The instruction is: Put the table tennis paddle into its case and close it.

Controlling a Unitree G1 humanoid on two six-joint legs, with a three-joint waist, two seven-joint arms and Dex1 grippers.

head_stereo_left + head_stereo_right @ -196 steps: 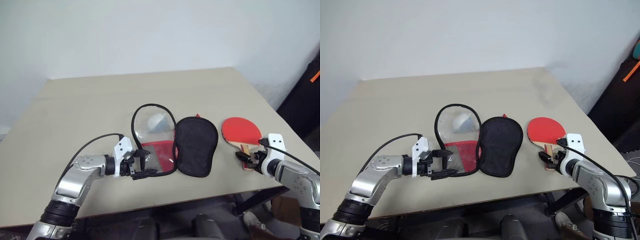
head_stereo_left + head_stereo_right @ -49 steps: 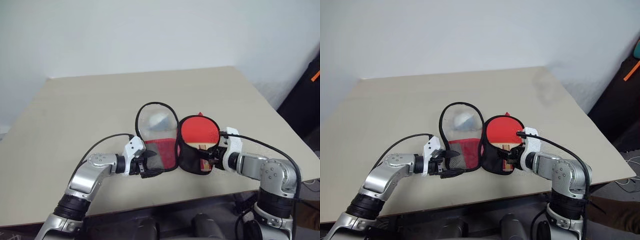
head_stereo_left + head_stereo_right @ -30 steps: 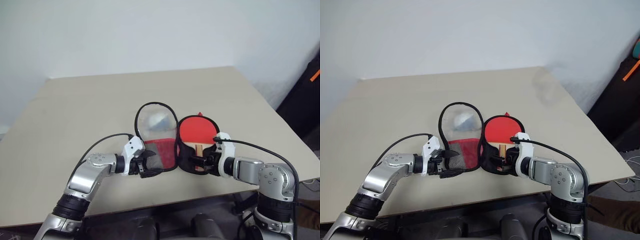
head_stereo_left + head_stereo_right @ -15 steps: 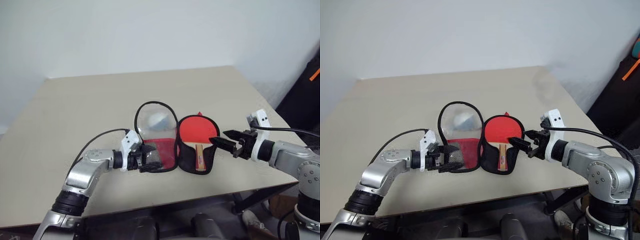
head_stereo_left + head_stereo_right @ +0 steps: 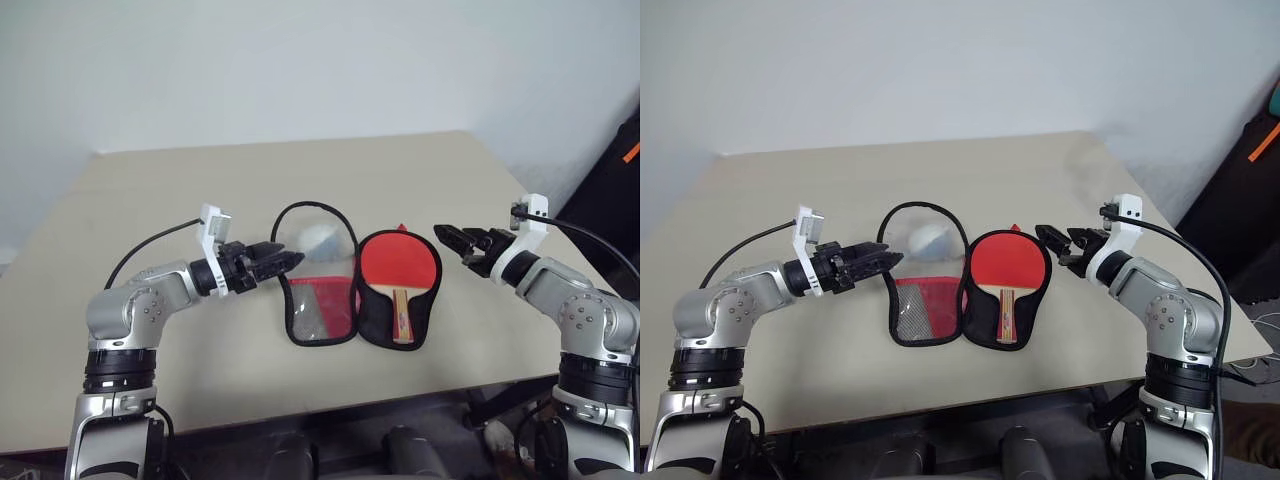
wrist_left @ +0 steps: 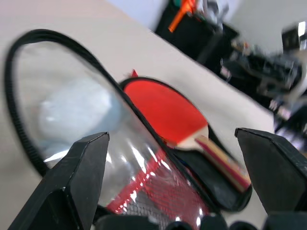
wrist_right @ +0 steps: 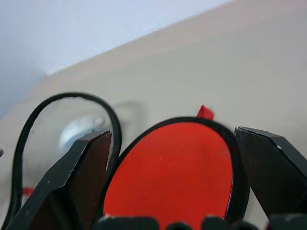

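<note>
Left gripper (image 5: 283, 260) and right gripper (image 5: 450, 238): raised, levelled inward, both spread wide (empty). Red-faced wooden-handled paddle (image 5: 398, 264) lies between them in the open black fabric case (image 5: 417, 322).

Flat table tennis paddle (image 5: 398, 265): round red rubber face, striped wood-and-red handle. Soft paddle-shaped case (image 5: 322, 300): black fabric half, black zip edge, clear window above a red mesh panel. Rounded whitish-grey lump (image 5: 318, 237). Beige table (image 5: 150, 200).
</note>
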